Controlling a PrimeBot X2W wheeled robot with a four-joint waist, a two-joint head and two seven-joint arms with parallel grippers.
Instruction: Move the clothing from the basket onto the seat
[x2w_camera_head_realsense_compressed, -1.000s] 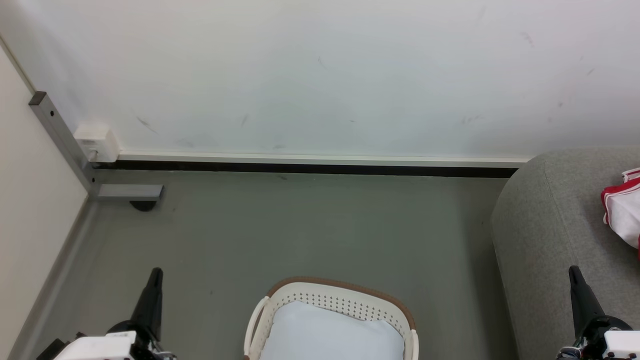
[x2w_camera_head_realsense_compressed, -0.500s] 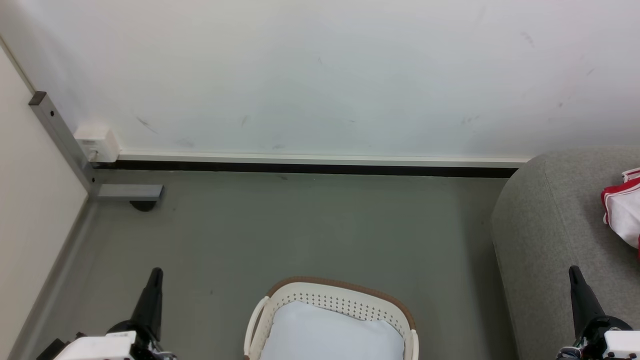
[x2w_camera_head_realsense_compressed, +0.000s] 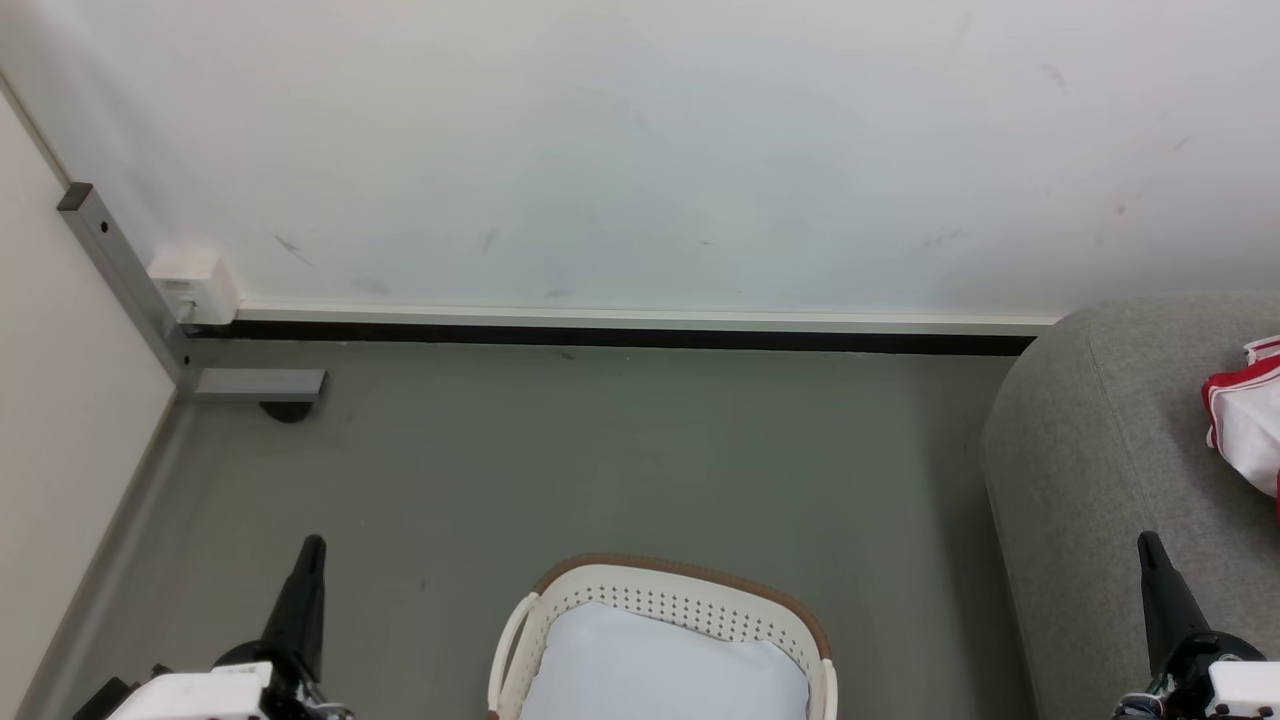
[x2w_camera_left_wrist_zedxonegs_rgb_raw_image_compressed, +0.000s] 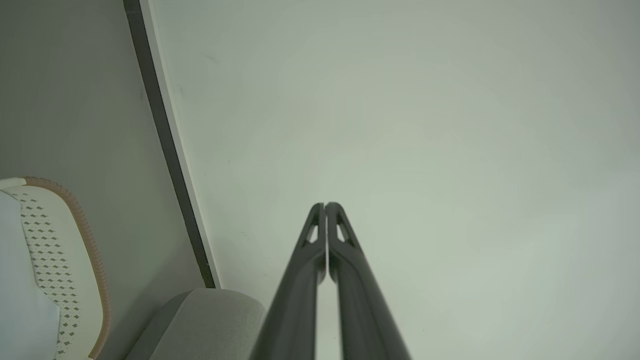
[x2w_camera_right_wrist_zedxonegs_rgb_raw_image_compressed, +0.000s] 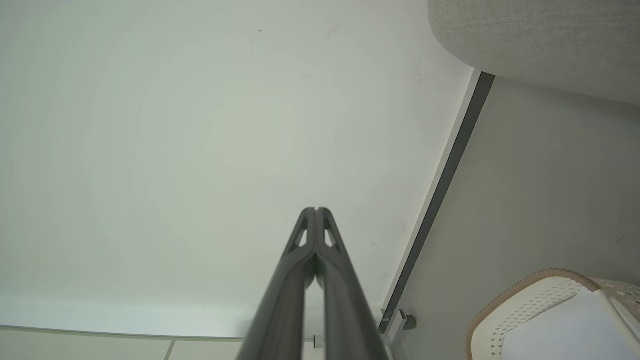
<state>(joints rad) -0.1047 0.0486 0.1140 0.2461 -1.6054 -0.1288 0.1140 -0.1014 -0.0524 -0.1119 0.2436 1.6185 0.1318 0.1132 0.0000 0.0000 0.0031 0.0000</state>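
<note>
**Head view, with both wrist views.** No change is recorded over the preceding second. Both arms, the camera and every object are found where they were, which is read as a rest posture rather than a step in progress.

Nearest, the left gripper (x2w_camera_head_realsense_compressed: 312, 545) and the right gripper (x2w_camera_head_realsense_compressed: 1148, 542) are shown at the lower corners. Each has its two long dark fingers pressed fully together, and nothing is held.

Between them, the basket (x2w_camera_head_realsense_compressed: 690, 600) is seen on the floor (x2w_camera_head_realsense_compressed: 600, 450). It is oval and made of rigid cream plastic, perforated in rows and bound by a brown rim. Only a smooth pale bluish pad (x2w_camera_head_realsense_compressed: 660, 670) is visible inside it, and its near part is cut off by the frame edge.

Further right, the seat (x2w_camera_head_realsense_compressed: 1100, 450) is presented as a rounded grey mass of coarse upholstery with a seam. On it, at the frame edge, the clothing (x2w_camera_head_realsense_compressed: 1245, 420) is laid: soft, crumpled white fabric with red striped trim. The task is therefore judged complete, or nearly so.

Beyond, the scene is closed by a matt white wall (x2w_camera_head_realsense_compressed: 640, 150).
</note>
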